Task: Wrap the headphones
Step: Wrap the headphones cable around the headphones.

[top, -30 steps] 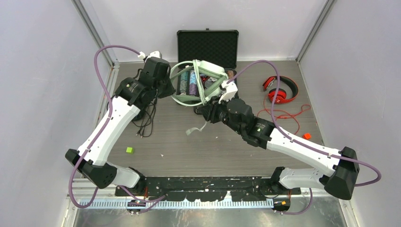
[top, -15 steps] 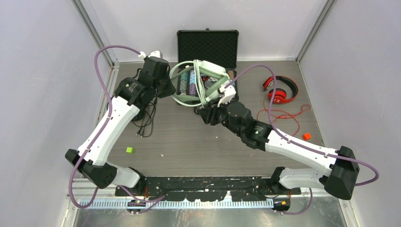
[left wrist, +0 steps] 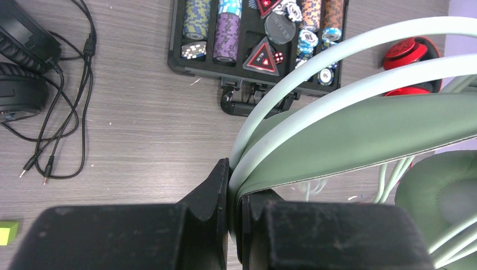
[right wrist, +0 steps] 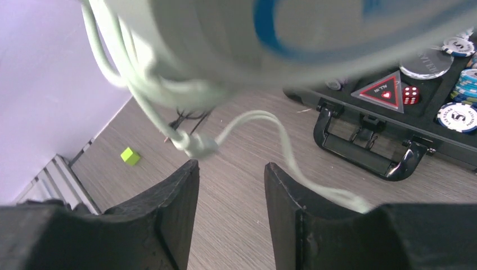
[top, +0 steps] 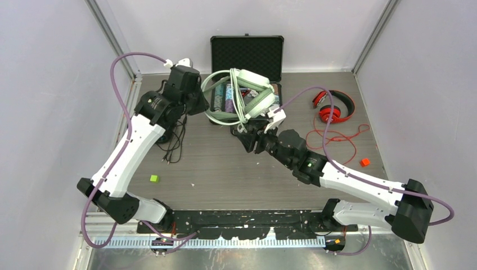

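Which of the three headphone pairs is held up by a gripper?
The mint-green headphones, clamped by the left gripper; the red pair and black pair lie on the table.

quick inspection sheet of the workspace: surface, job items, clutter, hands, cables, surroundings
surface: grey wood-grain table, no spills seen
job's things: mint-green headphones lifted above the case; red headphones lying far right; black headphones lying far left
clutter: open case holding poker chips; green cube; red block
hands: left hand shut on the mint headband; right hand open, holding nothing
cables: mint cable looped around its headphones, end dangling; red cable and black cable loose on the table
surroundings: pale walls, metal corner posts
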